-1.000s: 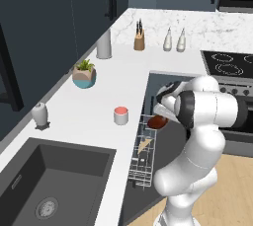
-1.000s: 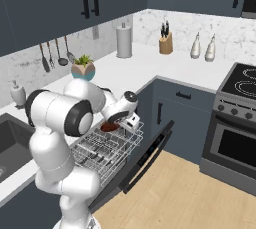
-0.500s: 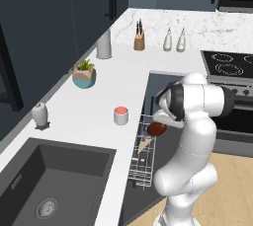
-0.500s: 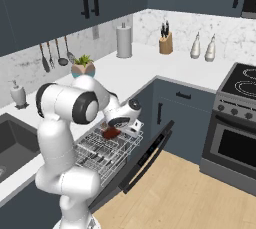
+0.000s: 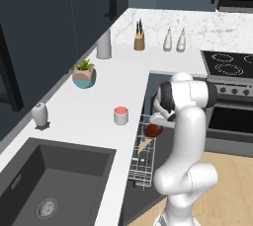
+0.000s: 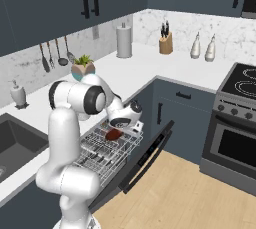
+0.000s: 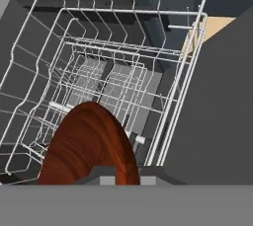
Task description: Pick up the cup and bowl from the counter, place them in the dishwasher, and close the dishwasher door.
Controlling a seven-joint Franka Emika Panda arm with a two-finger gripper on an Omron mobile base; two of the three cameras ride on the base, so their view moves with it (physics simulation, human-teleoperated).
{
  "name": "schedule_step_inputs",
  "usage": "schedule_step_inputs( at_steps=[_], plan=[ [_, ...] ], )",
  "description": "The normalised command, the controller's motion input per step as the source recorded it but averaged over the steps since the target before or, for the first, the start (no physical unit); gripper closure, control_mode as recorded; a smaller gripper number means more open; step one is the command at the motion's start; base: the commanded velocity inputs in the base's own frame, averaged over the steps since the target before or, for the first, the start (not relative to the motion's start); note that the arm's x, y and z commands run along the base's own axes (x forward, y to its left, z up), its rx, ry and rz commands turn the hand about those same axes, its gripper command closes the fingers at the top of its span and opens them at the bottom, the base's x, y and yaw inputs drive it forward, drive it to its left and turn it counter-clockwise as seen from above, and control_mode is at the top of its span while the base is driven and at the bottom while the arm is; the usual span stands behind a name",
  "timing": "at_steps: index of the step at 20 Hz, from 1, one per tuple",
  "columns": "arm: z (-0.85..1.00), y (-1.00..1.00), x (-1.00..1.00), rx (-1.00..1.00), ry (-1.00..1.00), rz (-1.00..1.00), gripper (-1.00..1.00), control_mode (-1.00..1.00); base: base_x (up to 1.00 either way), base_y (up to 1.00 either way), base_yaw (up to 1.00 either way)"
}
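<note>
So we're at the bowl step: the gripper (image 6: 118, 130) has its jaws nearly shut on the rim of the glossy reddish-brown bowl (image 7: 86, 143), held over the white wire rack (image 7: 123, 79) at frame centre. Next it needs lowering and letting go. The cup (image 5: 120, 115) sits on the plain white counter, left of centre

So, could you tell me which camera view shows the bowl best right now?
The hand view: the bowl looms large and reddish-brown over the wire rack, held in the gripper. The left base view shows it small under the arm; the right base view shows it small above the rack.
</note>
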Motion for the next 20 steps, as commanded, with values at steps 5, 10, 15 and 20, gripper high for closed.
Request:
schedule_step_inputs(
  at_steps=[5, 10, 15, 20],
  plan=[
    [-0.34, 0.1, 0.3, -0.04, -0.01, 0.01, 1.0, -1.0, 0.0, 0.0, 0.0],
    [-0.31, 0.23, 0.29, -0.02, -0.04, 0.03, 1.0, -1.0, 0.0, 0.0, 0.0],
    [-0.43, 0.32, 0.35, 0.04, 0.0, 0.08, 1.0, -1.0, 0.0, 0.0, 0.0],
    [-0.67, 0.11, 0.39, 0.02, 0.02, 0.05, 1.0, -1.0, 0.0, 0.0, 0.0]
  ],
)
